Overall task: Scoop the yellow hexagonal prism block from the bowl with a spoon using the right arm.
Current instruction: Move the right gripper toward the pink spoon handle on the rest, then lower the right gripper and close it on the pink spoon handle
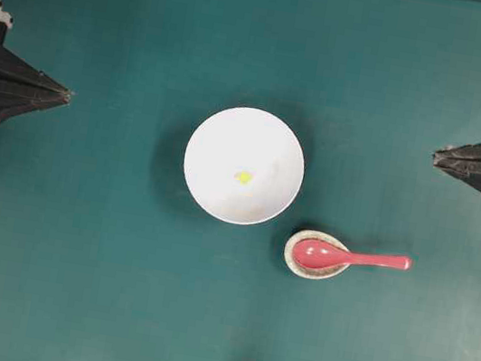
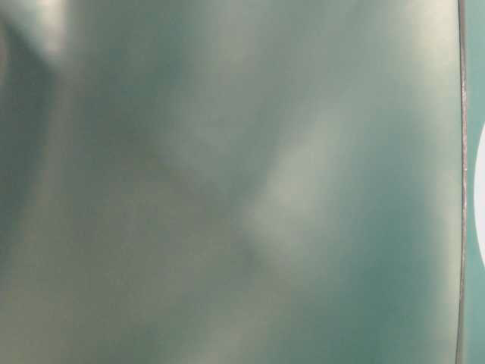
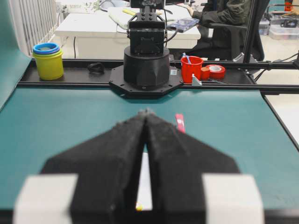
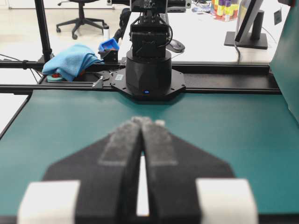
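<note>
A large white bowl (image 1: 244, 165) stands at the table's middle with the tiny yellow hexagonal prism block (image 1: 243, 177) lying inside it. To its lower right, the pink-red spoon (image 1: 347, 257) rests with its scoop in a small speckled spoon rest (image 1: 295, 261), handle pointing right. My right gripper (image 1: 435, 156) is shut and empty at the right edge, well above and right of the spoon. My left gripper (image 1: 68, 95) is shut and empty at the left edge. In the left wrist view the bowl (image 3: 145, 186) and block (image 3: 138, 206) show through the slit behind the shut tips, and the spoon handle (image 3: 180, 122) peeks out.
A green mat (image 1: 96, 286) covers the table. The opposite arm's black base (image 4: 147, 70) faces the right wrist camera, and the other base (image 3: 146, 65) faces the left one. The table-level view shows only blurred green and a white sliver.
</note>
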Available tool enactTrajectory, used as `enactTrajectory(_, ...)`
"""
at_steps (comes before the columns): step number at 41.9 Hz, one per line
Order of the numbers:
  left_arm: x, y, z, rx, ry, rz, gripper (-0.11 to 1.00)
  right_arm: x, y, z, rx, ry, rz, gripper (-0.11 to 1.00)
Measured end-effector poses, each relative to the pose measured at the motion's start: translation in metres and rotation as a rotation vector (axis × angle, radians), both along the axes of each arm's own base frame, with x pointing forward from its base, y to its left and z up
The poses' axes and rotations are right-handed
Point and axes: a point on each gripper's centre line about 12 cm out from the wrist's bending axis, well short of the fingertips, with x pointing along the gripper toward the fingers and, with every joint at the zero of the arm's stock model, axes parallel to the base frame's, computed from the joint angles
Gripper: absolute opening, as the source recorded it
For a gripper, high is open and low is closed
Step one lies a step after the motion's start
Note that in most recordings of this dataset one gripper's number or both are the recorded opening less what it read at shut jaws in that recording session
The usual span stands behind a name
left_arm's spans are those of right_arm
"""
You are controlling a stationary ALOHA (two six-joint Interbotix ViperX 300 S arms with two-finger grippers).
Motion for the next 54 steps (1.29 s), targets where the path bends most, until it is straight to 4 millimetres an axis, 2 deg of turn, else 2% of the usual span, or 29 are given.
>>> enactTrajectory(2, 0.0, 0.0, -0.002, -0.003, 0.014, 0.001, 0.03, 0.001, 0.0, -0.001, -0.001, 0.006, -0.001, 0.0)
enactTrajectory(4, 0.0, 0.0, -0.002, -0.003, 0.017, -0.001, -0.01, 0.0, 0.0, -0.002, -0.001, 0.014, -0.001, 0.0)
enactTrajectory(16, 0.0, 0.0, -0.001, 0.0, 0.006, 0.0, -0.01, 0.001, 0.0, -0.003, 0.002, 0.025, -0.001, 0.02)
enactTrajectory(18, 0.0, 0.0, 0.0, 0.0, 0.002, 0.0, -0.01, 0.001, 0.0, -0.003, 0.0, 0.026, 0.0, 0.07)
enactTrajectory(25, 0.0, 0.0, 0.001, 0.0, -0.006, -0.002, -0.01, 0.005, 0.002, -0.009, 0.003, 0.052, 0.011, 0.43)
enactTrajectory(29, 0.0, 0.0, 0.001, 0.001, -0.006, -0.001, -0.01, 0.009, 0.004, -0.015, 0.002, 0.077, 0.021, 0.54)
enactTrajectory(41, 0.0, 0.0, 0.001, 0.001, -0.008, -0.001, -0.01, 0.025, 0.014, -0.049, 0.012, 0.155, 0.061, 0.53)
enactTrajectory(54, 0.0, 0.0, 0.001, 0.001, -0.008, 0.0, -0.01, 0.034, 0.033, -0.107, 0.053, 0.258, 0.113, 0.53)
